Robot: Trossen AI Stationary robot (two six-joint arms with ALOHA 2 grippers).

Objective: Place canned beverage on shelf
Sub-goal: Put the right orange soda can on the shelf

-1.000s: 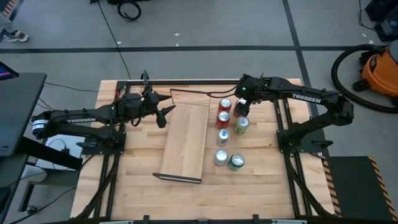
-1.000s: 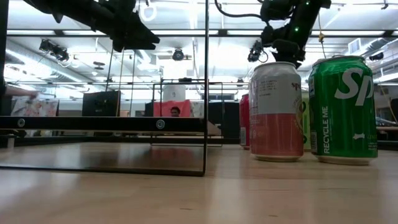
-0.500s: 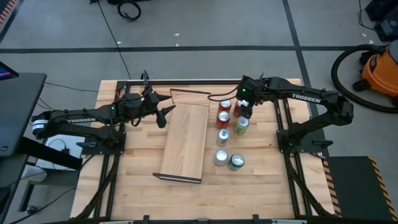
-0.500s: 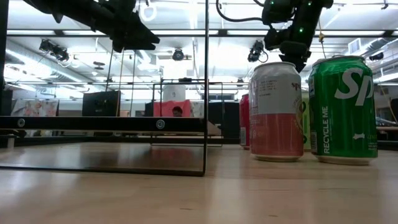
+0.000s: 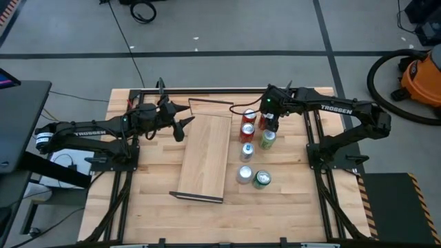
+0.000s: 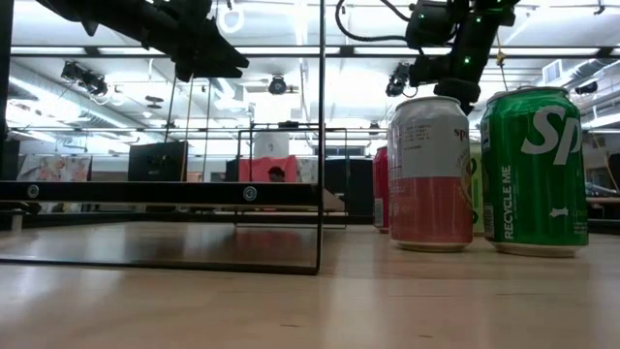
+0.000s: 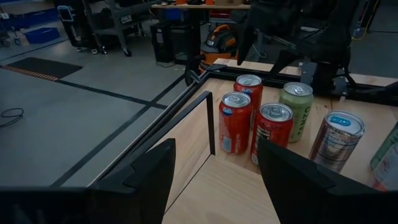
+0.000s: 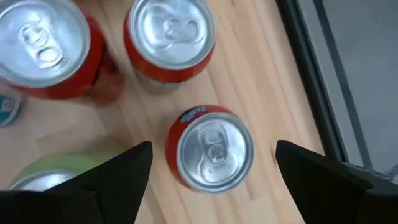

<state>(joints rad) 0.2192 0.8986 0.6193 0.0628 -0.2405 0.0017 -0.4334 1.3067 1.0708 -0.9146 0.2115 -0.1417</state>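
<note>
In the high view the shelf (image 5: pixel 206 157), a long pale board with thin dark rod frames at its short ends, lies in the middle of the bench (image 5: pixel 138 207), and a cluster of cans stands just right of it, right of centre in the frame. The right gripper (image 5: pixel 270 121) hangs over the upper end of that cluster, above a red can (image 5: pixel 263 122) that its body mostly hides, while the left gripper (image 5: pixel 180 129) waits at the shelf's upper left corner, holding nothing. In the low view a pink-and-white can (image 6: pixel 429 173) and a green can (image 6: pixel 534 171) stand upright at right, with the shelf's board (image 6: pixel 160 192) a dark band at left; the right gripper (image 6: pixel 441 82) shows at upper right, above the cans. The left wrist view looks past its own partly parted fingers (image 7: pixel 140 177), which have nothing between them, toward the standing cans. The right wrist view looks straight down on the red can (image 8: pixel 210 148), centred between two widely spread fingers (image 8: pixel 121 171) that touch nothing. A can like this is likely rigid if full, fairly heavy for its size, smooth and a little slippery; its thin wall could dent under a hard squeeze. The safest hold looks to be across the round body near mid-height, though the neighbouring cans stand close on one side.
</note>
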